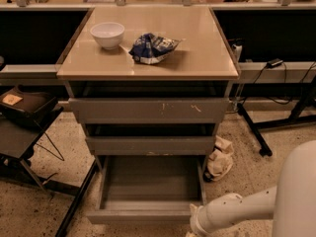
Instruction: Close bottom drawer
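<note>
The bottom drawer [148, 186] is the lowest of three grey drawers in the cabinet. It is pulled far out, and its shallow tray looks empty. Its plain front [140, 216] faces me near the bottom edge of the view. My white arm [237, 209] reaches in from the lower right. My gripper [191, 231] sits at the drawer front's right corner and is mostly cut off by the bottom edge of the view.
The middle drawer [150, 144] and the scratched top drawer [148, 110] stand slightly out. A white bowl [107, 34] and a blue bag [152, 47] lie on the cabinet top. A crumpled cloth [219, 158] lies on the floor at right. A black stand [29, 132] is at left.
</note>
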You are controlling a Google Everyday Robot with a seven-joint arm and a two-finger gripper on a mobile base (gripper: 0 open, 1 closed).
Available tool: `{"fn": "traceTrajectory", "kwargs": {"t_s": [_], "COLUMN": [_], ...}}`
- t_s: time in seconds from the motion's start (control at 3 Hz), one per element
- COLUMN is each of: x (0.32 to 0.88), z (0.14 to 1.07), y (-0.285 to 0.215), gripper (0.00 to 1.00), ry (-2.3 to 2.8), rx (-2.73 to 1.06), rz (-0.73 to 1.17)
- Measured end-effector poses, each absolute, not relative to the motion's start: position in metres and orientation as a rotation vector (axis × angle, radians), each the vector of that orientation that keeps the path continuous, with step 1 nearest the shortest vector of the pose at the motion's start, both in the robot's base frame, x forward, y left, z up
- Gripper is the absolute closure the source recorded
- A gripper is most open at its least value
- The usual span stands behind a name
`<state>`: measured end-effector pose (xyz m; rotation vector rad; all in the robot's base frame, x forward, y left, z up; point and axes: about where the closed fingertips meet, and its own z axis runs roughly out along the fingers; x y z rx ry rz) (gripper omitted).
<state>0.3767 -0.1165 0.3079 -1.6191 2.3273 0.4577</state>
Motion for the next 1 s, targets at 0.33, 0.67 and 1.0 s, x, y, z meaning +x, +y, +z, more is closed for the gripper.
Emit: {"fn": "traceTrajectory", "kwargs": {"t_s": [0.33, 0.67, 1.0], "x": [0.386, 0.37, 0.312], "z": [0.262, 0.202, 0.149], "y": [-0.107, -0.088, -0.081], "gripper": [0.0, 0.0, 0.0], "ry": [2.323, 2.344, 2.397], "rx": [-1.612, -1.567, -1.465], "rz": [0.48, 0.595, 0.748]}}
